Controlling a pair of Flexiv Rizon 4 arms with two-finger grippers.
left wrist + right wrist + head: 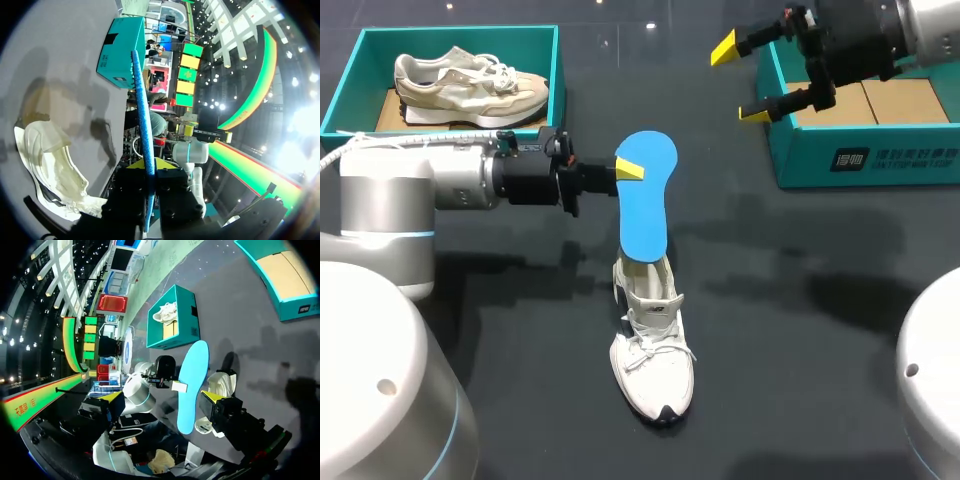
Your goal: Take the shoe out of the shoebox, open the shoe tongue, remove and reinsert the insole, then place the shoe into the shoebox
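Table: dark, white shoe mid-table.
Insole: blue, upright at shoe's opening.
Left gripper: clamped on insole.
Right gripper: fingers apart, well beyond shoe.

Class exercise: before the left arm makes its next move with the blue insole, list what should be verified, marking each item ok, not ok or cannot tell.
1. Left gripper shut on the blue insole, holding it upright: ok.
2. Insole's lower end at the opening of the white shoe: ok; how deep it sits, cannot tell.
3. Shoe tongue pulled open: cannot tell.
4. Shoe standing on its sole on the table: ok.
5. Right gripper open, empty and clear of the shoe: ok.
6. Right shoebox floor bare where it shows: ok.
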